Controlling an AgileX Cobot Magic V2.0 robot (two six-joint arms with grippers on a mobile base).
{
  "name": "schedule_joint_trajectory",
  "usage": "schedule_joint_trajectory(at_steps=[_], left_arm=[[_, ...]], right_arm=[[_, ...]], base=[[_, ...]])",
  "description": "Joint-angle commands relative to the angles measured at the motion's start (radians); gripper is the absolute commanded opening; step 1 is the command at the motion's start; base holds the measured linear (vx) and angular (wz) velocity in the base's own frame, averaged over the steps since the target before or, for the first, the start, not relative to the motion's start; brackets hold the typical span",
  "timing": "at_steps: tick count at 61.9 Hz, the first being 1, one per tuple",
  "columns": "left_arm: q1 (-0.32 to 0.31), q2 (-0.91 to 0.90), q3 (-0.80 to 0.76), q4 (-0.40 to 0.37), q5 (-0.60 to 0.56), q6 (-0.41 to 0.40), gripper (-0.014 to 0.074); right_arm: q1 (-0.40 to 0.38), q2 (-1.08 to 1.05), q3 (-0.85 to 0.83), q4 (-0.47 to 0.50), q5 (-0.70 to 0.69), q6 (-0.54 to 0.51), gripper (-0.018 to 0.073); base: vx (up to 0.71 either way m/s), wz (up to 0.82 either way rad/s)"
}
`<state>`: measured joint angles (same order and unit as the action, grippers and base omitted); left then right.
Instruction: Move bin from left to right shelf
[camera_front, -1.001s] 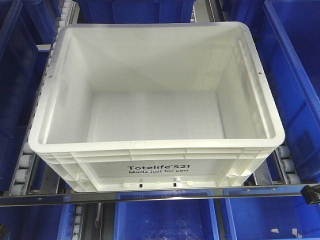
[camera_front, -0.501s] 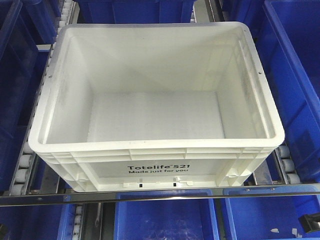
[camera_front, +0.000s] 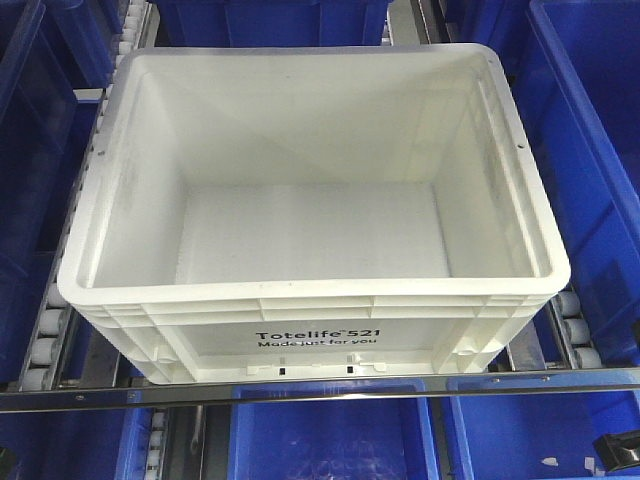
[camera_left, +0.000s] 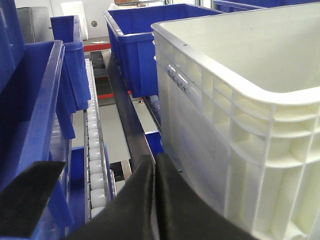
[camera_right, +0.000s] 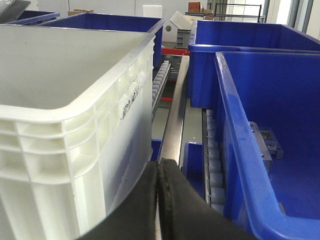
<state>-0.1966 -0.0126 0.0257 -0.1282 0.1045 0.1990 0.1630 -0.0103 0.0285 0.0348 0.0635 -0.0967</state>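
The bin (camera_front: 300, 302) is a large white tote, empty, with black print on its front. It rests on the shelf's roller tracks among blue bins. My left gripper (camera_left: 154, 162) is shut with nothing in it and sits low beside the bin's left wall (camera_left: 200, 135), over the metal rail. My right gripper (camera_right: 158, 167) is also shut and empty. It sits clear of the bin's right wall (camera_right: 125, 135). In the front view only a dark part of the right gripper (camera_front: 618, 450) shows, at the bottom right corner.
Blue bins (camera_front: 590, 150) flank the white one on both sides, behind it and on the level below (camera_front: 330, 435). White rollers (camera_left: 95, 160) and a steel side rail (camera_right: 172, 130) run along each side. A steel bar (camera_front: 320, 388) crosses the shelf's front edge.
In the front view the dark part of the right gripper has dropped from the front bar's level to the bottom right corner. The bin has not moved.
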Motion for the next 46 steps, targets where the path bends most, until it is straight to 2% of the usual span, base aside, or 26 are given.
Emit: schedule_joint_trajectory(at_steps=[1,46], left_arm=[[-0.005,-0.012,-0.018,-0.004,-0.075,-0.004,-0.0007],[-0.005,-0.012,-0.018,-0.004,-0.075,-0.004,-0.0007]], right_arm=[[-0.005,-0.012,0.017,-0.007,-0.071,-0.003,-0.0007],[-0.005,-0.012,0.017,-0.007,-0.071,-0.003,-0.0007]], base=[[0.0,0.0],[0.0,0.0]])
